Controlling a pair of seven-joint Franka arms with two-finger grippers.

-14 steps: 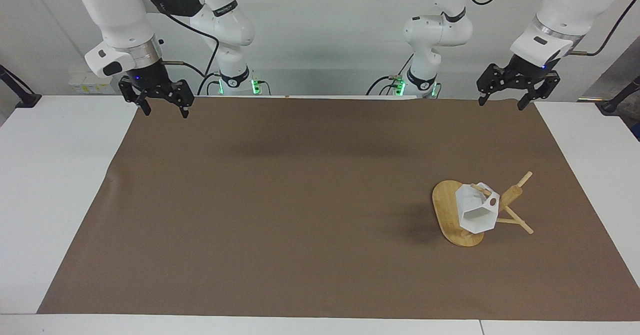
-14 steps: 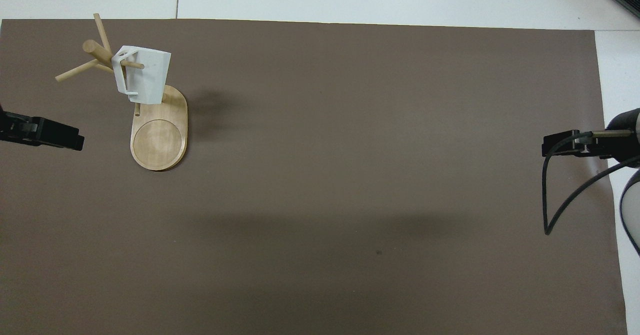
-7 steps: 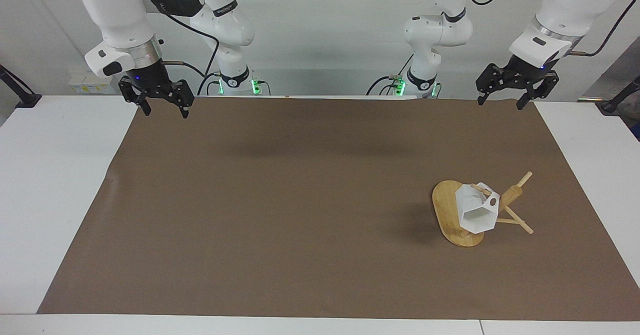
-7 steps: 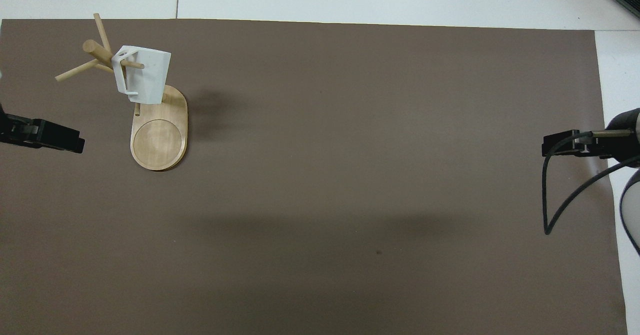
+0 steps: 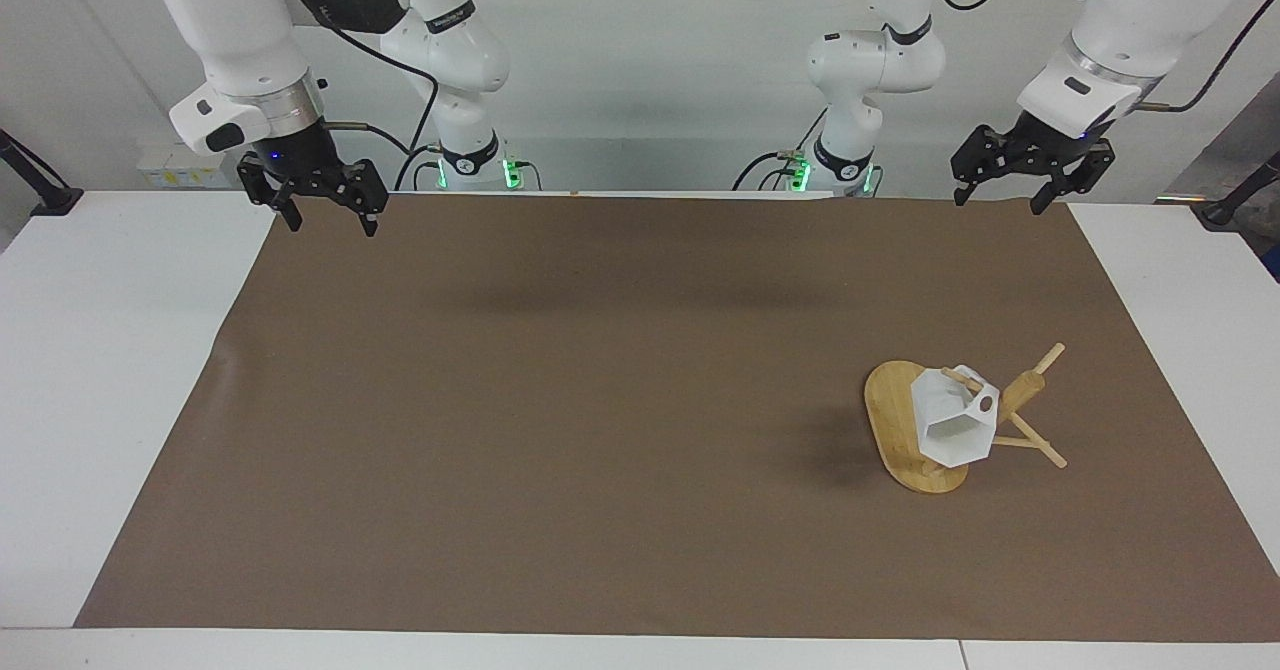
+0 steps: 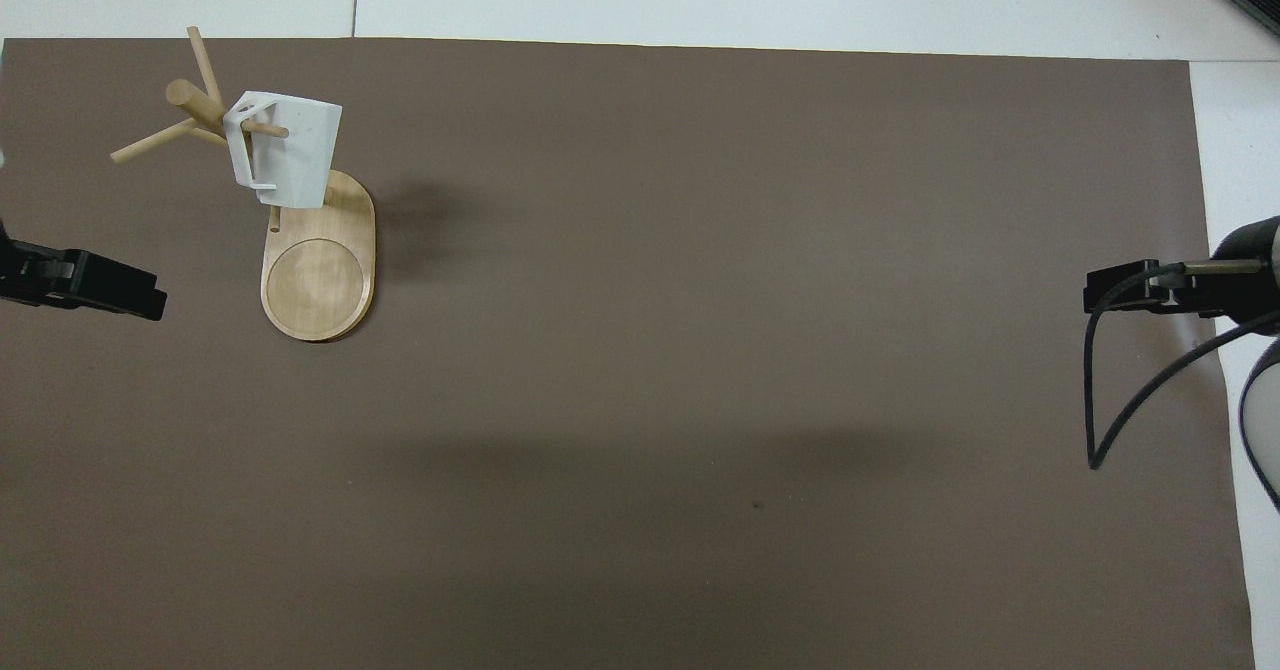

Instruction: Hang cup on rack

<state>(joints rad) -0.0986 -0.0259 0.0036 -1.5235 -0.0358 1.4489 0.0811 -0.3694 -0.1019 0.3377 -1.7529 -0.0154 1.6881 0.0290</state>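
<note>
on rack (image 5: pixel 900 430) peg: cup (image 5: pixel 955 428), handle half-hidden; both tools spread wide, empty.

Left pincer (image 6: pixel 85 285) half out of frame

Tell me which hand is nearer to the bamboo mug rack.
The left hand. It hangs open above the brown mat's edge at the light bamboo mug rack's end; the right hand, also open, waits above the mat's right-arm end.

My white cup (image 5: pixel 955 420) hangs on the pale bamboo rack (image 5: pixel 900 430), over a plain brown mat (image 5: pixel 600 400) on the white surface (image 5: pixel 100 350).
</note>
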